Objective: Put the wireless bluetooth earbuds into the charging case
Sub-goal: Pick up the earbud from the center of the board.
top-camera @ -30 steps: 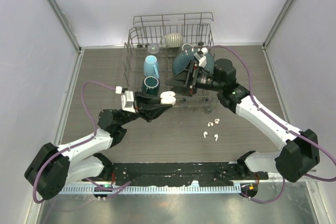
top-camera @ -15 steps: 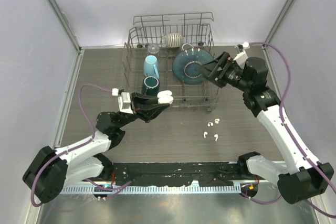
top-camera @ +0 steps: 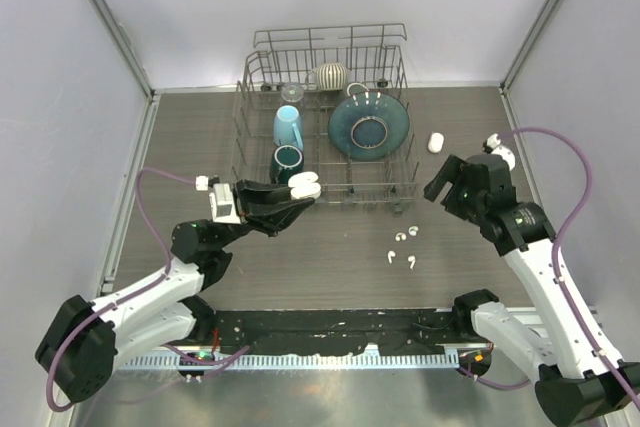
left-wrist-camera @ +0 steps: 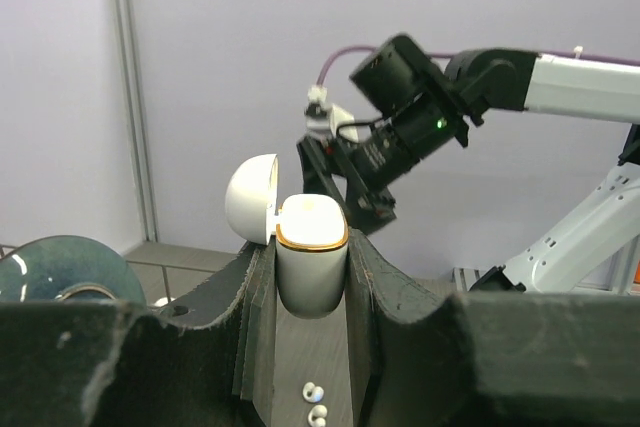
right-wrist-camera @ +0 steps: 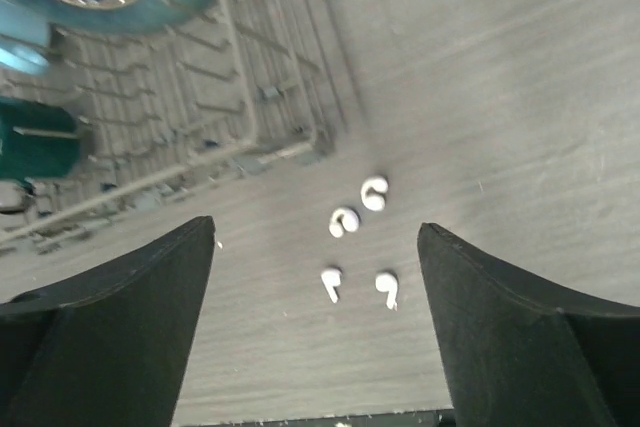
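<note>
My left gripper (top-camera: 300, 190) (left-wrist-camera: 311, 257) is shut on a white charging case (top-camera: 306, 185) (left-wrist-camera: 311, 269), held upright with its lid (left-wrist-camera: 250, 199) flipped open to the left. The case hangs in front of the dish rack. Several tiny white earbuds (top-camera: 403, 247) (right-wrist-camera: 358, 242) lie loose on the table in front of the rack's right corner; two of them (left-wrist-camera: 316, 402) show below the case in the left wrist view. My right gripper (top-camera: 440, 187) (right-wrist-camera: 315, 232) is open and empty, hovering up and to the right of the earbuds, which show between its fingers in the right wrist view.
A wire dish rack (top-camera: 255, 67) (right-wrist-camera: 235, 42) stands at the back with a blue plate (top-camera: 368, 127), a light blue cup (top-camera: 288, 127), a dark green cup (top-camera: 287, 160) and a striped item (top-camera: 328, 75). A second white case (top-camera: 435, 142) lies on the table right of the rack.
My right arm swung from over the rack to the right and nearer, its jaws widening. A white case now lies right of the rack. My left gripper drew slightly left with its case.
</note>
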You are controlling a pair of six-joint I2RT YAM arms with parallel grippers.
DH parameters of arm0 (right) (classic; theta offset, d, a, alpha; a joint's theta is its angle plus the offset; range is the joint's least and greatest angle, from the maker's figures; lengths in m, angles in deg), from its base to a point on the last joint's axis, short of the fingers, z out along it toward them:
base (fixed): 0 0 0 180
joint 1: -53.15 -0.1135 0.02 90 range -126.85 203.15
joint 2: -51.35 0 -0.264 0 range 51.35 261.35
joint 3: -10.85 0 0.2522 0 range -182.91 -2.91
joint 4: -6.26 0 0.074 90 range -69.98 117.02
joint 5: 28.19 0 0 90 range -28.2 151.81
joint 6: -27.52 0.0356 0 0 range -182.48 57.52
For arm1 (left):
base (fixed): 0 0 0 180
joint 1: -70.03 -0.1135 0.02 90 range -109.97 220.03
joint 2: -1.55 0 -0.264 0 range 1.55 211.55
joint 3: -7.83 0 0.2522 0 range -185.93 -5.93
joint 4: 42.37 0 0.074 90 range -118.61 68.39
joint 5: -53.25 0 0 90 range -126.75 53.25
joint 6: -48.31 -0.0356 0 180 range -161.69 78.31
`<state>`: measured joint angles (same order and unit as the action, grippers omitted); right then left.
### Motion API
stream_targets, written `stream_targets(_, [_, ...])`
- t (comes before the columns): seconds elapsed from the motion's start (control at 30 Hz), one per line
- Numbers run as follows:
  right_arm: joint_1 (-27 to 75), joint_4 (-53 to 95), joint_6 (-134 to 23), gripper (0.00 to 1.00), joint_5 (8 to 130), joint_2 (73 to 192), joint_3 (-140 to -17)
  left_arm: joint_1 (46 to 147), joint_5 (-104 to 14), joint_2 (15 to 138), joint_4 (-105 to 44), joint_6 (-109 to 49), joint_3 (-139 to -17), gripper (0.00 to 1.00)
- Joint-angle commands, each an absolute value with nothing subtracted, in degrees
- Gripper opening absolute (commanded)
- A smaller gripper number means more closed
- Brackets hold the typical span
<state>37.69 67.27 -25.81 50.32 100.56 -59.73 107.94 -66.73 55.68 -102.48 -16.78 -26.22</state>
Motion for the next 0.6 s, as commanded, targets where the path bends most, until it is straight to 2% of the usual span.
stream_targets(0.0, [37.60,72.75,-23.46,0.82,53.97,99.08,-52.06,107.91,-66.63,53.50,-104.73,-18.05,-26.58,0.00])
stream_targets(0.17, [37.60,70.92,-18.97,0.57,56.53,93.19,-42.65,107.91,-67.16,51.21,-103.58,-18.13,-26.32,0.00])
stream_targets(0.4, [36.46,69.43,-16.77,0.54,56.00,94.50,-39.04,107.91,-67.25,51.03,-104.02,-18.05,-26.23,0.00])
stream_targets(0.57, [28.83,68.72,-13.97,0.54,50.65,100.47,-38.07,107.91,-67.07,51.65,-105.25,-17.61,-25.35,0.00])
